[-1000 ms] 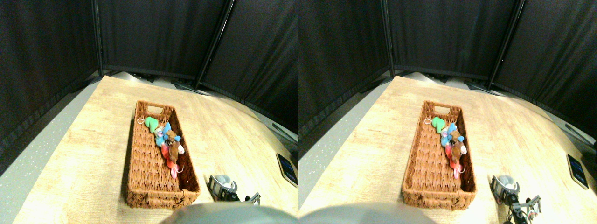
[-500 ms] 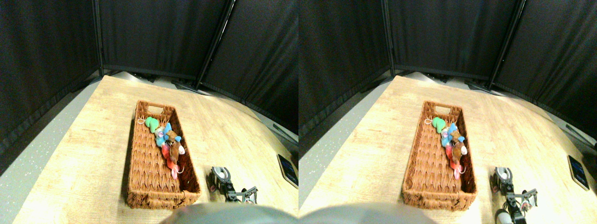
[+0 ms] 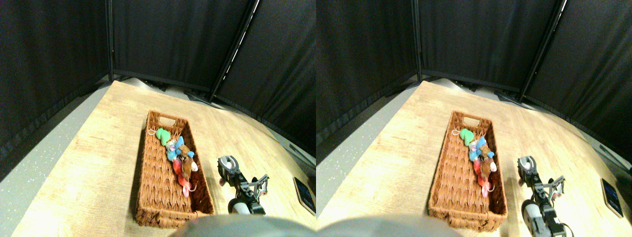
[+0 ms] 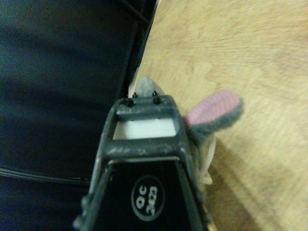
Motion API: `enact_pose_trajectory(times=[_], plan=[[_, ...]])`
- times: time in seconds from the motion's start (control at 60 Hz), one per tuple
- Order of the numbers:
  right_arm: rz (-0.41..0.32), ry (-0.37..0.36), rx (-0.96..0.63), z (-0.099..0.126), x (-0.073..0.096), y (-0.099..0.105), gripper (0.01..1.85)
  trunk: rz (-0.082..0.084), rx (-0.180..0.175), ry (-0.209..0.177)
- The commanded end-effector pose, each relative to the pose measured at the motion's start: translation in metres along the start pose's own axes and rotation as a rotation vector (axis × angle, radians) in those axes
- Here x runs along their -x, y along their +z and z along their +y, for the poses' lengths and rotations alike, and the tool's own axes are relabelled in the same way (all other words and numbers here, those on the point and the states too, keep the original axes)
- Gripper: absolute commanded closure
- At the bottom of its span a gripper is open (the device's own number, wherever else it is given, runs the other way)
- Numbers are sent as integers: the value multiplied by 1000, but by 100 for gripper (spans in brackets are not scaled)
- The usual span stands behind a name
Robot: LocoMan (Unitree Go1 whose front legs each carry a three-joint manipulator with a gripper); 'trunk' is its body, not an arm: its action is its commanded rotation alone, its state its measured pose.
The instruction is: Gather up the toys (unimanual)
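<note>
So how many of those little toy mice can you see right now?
5, maybe more hidden in the pile. Four lie along the wicker basket's right side: green, blue, brown, red. A grey one sits in the pincer beside the basket.

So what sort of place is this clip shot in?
Probably a lab or test booth, not a home: black curtain panels on poles screen a wood-grain table that holds only a wicker basket of toys, a dark device and the right gripper.

A woven brown basket (image 3: 158, 197) is set on a wooden table (image 3: 98, 163), enclosed by black curtains (image 3: 173, 39); a dark flat device (image 3: 302, 191) lies near the right edge.
</note>
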Motion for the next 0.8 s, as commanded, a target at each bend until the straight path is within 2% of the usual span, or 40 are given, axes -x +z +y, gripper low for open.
enact_pose_trajectory(times=[0.017, 0.2, 0.283, 0.3, 0.35, 0.483, 0.567, 0.683, 0.8], plan=[[6, 53, 58, 27, 0, 0, 180, -23, 25, 13], [75, 100, 81, 63, 1, -13, 180, -44, 54, 37], [89, 117, 103, 72, 2, -19, 180, -53, 71, 48], [121, 136, 93, 78, 2, -24, 180, -55, 74, 51], [131, 137, 88, 83, 3, -29, 180, -61, 87, 58], [202, 158, 89, 95, 4, -43, 180, -74, 116, 77], [230, 178, 102, 99, 4, -49, 180, -81, 132, 88], [232, 165, 99, 103, 6, -59, 180, -92, 153, 105], [294, 178, 60, 106, 7, -71, 180, -97, 172, 118]])
